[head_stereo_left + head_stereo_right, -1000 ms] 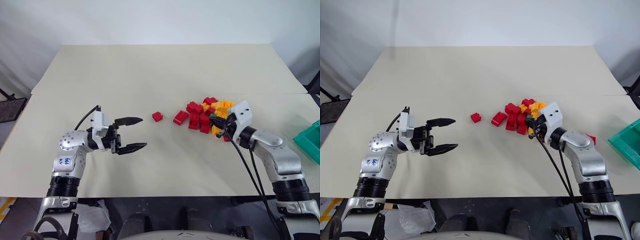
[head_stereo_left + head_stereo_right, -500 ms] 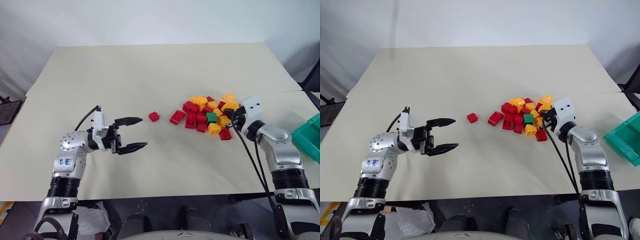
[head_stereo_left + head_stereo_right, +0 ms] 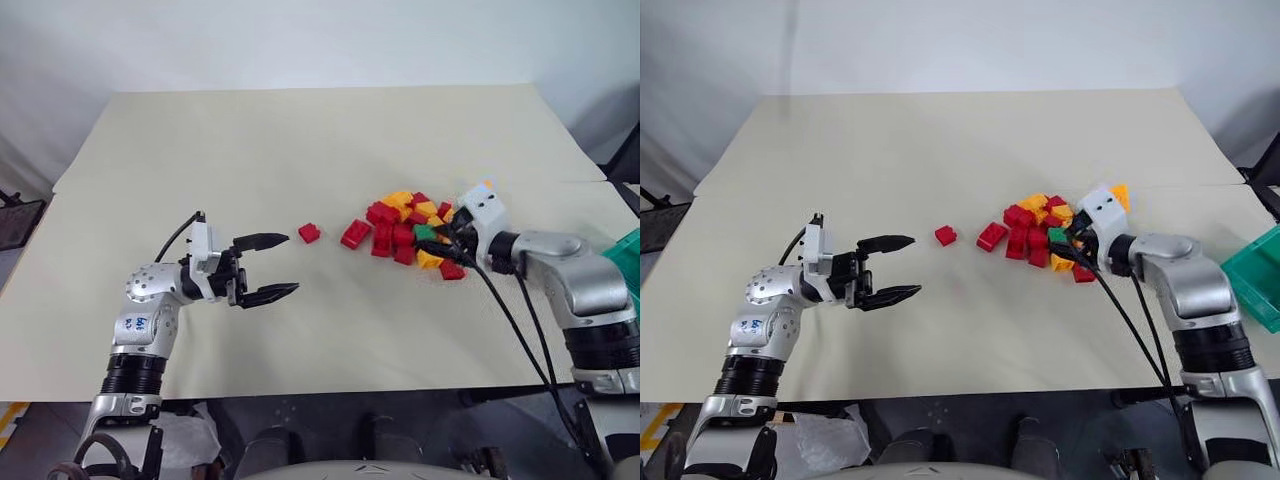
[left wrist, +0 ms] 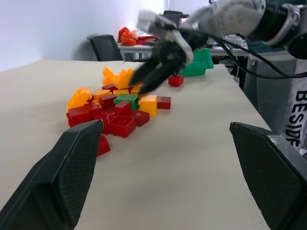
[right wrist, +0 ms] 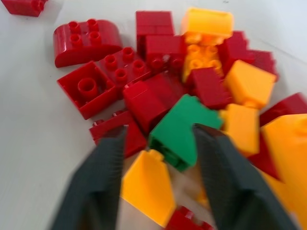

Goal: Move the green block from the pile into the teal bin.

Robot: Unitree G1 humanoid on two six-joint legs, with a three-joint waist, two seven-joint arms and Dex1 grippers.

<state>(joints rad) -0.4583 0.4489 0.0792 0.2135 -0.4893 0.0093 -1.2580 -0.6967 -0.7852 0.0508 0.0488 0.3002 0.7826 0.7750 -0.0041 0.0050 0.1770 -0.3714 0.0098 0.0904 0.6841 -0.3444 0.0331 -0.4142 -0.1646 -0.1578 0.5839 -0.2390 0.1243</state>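
We see the green block [image 5: 181,129] lying in the pile [image 3: 410,228] of red and yellow-orange bricks, at the right of centre in the head views. It sits on the near right side of the heap, with red bricks touching it on the left and behind and a yellow-orange brick [image 5: 146,186] in front of it. In the right wrist view it lies between the two dark fingers [image 5: 96,187] of the right gripper [image 3: 1068,247], which stand apart on either side of it; the block rests among its neighbours and we cannot tell that either finger touches it. In the head views that gripper points in from the right, tips at the edge of the heap just beside the green brick.

One red brick [image 3: 309,233] lies alone left of the pile, well apart from it, with a larger red one [image 3: 355,234] between it and the heap.

The left gripper [image 3: 272,266] hangs over bare table [image 3: 300,150] at lower left, its jaws spread wide and empty, pointing toward the lone red brick.

The teal bin [image 3: 1258,287] sits at the far right edge of the frame, partly cut off, well apart from the pile.
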